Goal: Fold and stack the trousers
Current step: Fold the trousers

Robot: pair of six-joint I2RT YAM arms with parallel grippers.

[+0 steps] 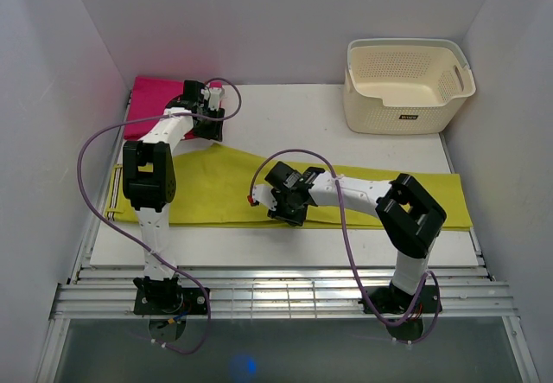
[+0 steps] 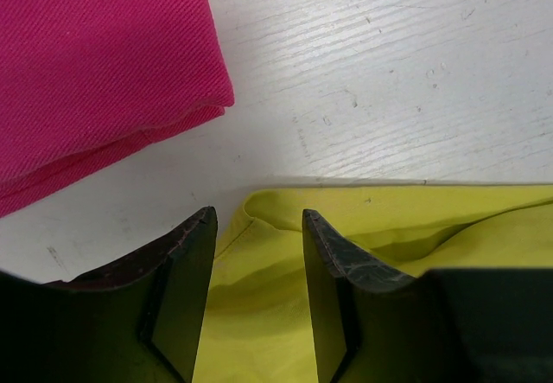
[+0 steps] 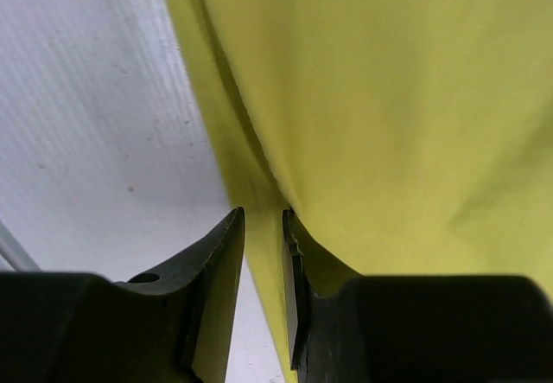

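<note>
The yellow-green trousers point(image 1: 216, 184) lie flat in a long band across the table, with a peak of fabric pointing to the back left. My left gripper point(image 1: 210, 117) hangs over that peak. In the left wrist view it point(image 2: 259, 214) is open and straddles the fabric's rounded edge point(image 2: 389, 219). My right gripper point(image 1: 263, 201) is low at the trousers' near edge, mid-table. In the right wrist view it point(image 3: 263, 214) stands narrowly open, with the lower layer's edge in the gap and one finger point(image 3: 294, 253) tucked under the top layer point(image 3: 389, 98).
A folded magenta-pink cloth point(image 1: 151, 102) lies at the back left, just beyond my left gripper, and shows in the left wrist view point(image 2: 95, 63). A cream perforated basket point(image 1: 406, 85) stands at the back right. White walls enclose the white table point(image 1: 294, 106).
</note>
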